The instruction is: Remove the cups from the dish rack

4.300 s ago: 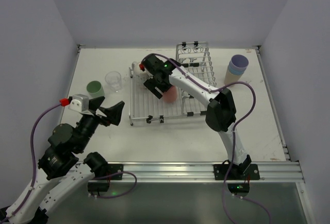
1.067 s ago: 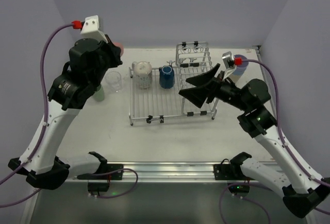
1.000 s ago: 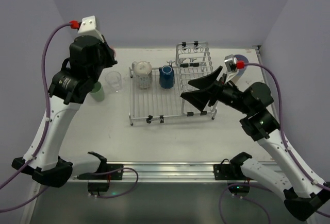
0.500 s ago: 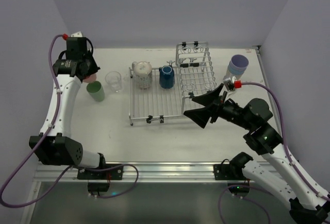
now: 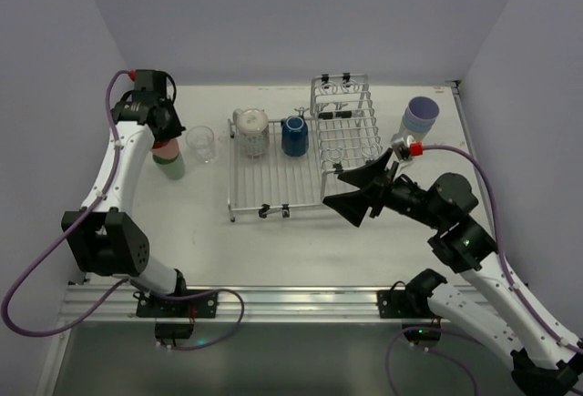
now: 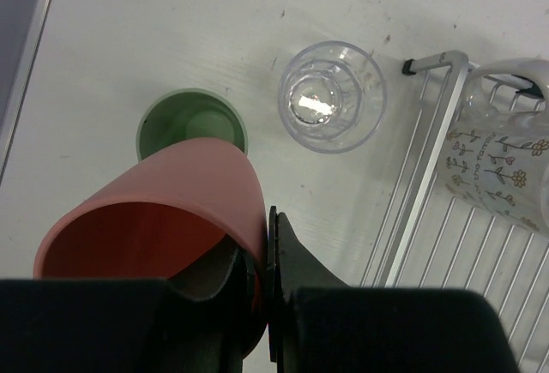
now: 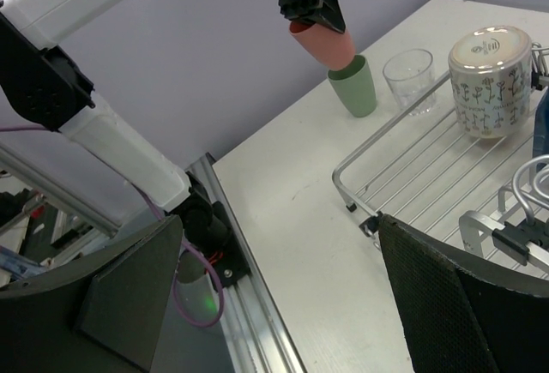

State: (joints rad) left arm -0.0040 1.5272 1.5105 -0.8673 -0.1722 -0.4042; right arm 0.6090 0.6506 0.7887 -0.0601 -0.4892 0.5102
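Currently, off the rack: 1 stack of cups [image 5: 419, 116] at the far right of the desk [image 5: 301, 241], and 1 clear glass [image 6: 330, 96] and 1 green cup [image 6: 190, 124] at its left. There is also 1 pink cup [image 6: 171, 210], clamped by its wall in my left gripper [image 6: 262, 244] and tilted over the green cup's mouth. Remaining on the dish rack [image 5: 273, 207]: 1 speckled cream mug [image 5: 251, 132] and 1 dark blue cup [image 5: 293, 136], both on the flat grid. My right gripper [image 5: 339, 188] hangs spread wide by the rack's near right corner, holding nothing.
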